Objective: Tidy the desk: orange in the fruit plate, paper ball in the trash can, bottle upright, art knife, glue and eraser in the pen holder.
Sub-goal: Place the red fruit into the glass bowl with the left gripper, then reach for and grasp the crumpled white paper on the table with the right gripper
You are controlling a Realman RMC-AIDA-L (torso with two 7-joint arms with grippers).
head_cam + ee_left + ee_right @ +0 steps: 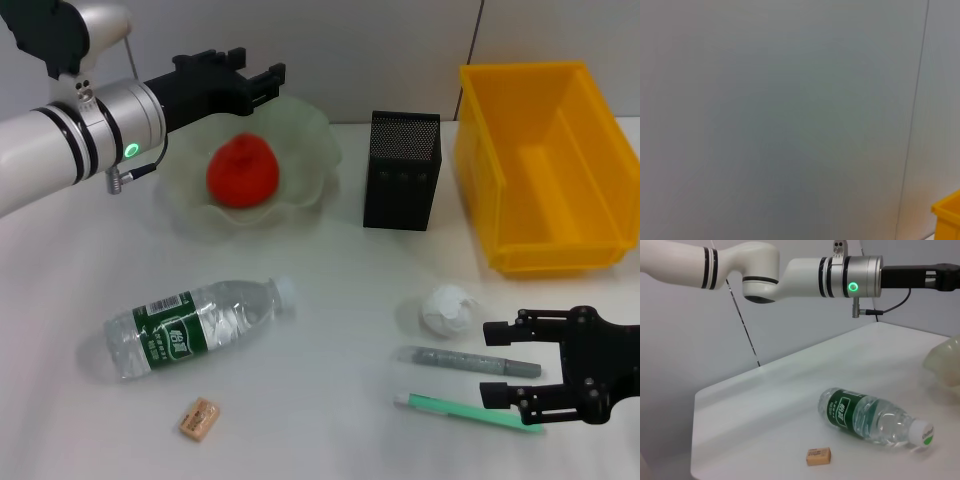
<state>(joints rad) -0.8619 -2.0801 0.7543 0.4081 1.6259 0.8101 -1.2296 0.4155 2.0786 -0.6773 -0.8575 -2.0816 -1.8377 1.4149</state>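
On the desk, bottle (190, 327) lying flat, cap toward pen holder (401, 171)

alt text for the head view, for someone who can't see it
An orange sits in a pale-green fruit plate below the raised left gripper. A bottle lies on its side, and the open right gripper is beside a paper ball.

orange (242, 170) in fruit plate (310, 130); bottle (195, 325) lying flat.

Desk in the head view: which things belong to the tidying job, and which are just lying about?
Job: orange, fruit plate, trash can, bottle, eraser, pen holder, paper ball, grey stick, green knife.
Lying about: nothing.
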